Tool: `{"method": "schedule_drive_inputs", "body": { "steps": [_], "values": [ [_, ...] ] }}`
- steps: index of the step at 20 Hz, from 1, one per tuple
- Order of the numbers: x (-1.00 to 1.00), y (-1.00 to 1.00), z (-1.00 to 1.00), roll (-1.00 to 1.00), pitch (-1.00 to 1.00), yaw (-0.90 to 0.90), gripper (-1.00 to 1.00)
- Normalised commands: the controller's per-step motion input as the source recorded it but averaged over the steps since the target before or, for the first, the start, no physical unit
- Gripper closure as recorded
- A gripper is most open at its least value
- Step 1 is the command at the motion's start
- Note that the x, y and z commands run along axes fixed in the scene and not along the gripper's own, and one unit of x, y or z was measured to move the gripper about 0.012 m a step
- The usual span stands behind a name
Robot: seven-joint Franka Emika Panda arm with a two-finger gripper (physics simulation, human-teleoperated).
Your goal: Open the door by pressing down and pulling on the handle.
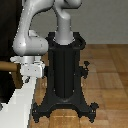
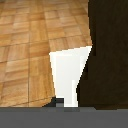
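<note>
Hovering beside the handle [image 1: 6, 65], your gripper [image 1: 26, 75] sits at the door [image 1: 5, 45]; finger state can't be told.

You see a glossy grey-white arm [image 1: 31, 35] with rounded joints, a boxy pale gripper [image 1: 31, 70] beside the black ribbed pedestal [image 1: 64, 75] with splayed feet.

My exterior view sits low and close, facing the black pedestal [image 1: 64, 75] head-on. My wrist view looks steeply down at wood floor [image 2: 25, 45], very near the dark door [image 2: 107, 55]. Both share the white frame [image 1: 22, 102] and floor.
</note>
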Motion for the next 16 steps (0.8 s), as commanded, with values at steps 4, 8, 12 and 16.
{"method": "schedule_drive_inputs", "body": {
  "steps": [4, 8, 12, 16],
  "values": [
    [0.00, 1.00, 0.00, 0.00, 0.00, 0.00, 1.00],
    [0.00, 1.00, 0.00, 0.00, 0.00, 0.00, 1.00],
    [0.00, 1.00, 0.00, 0.00, 0.00, 0.00, 1.00],
    [0.00, 1.00, 0.00, 0.00, 0.00, 0.00, 1.00]
  ]
}}
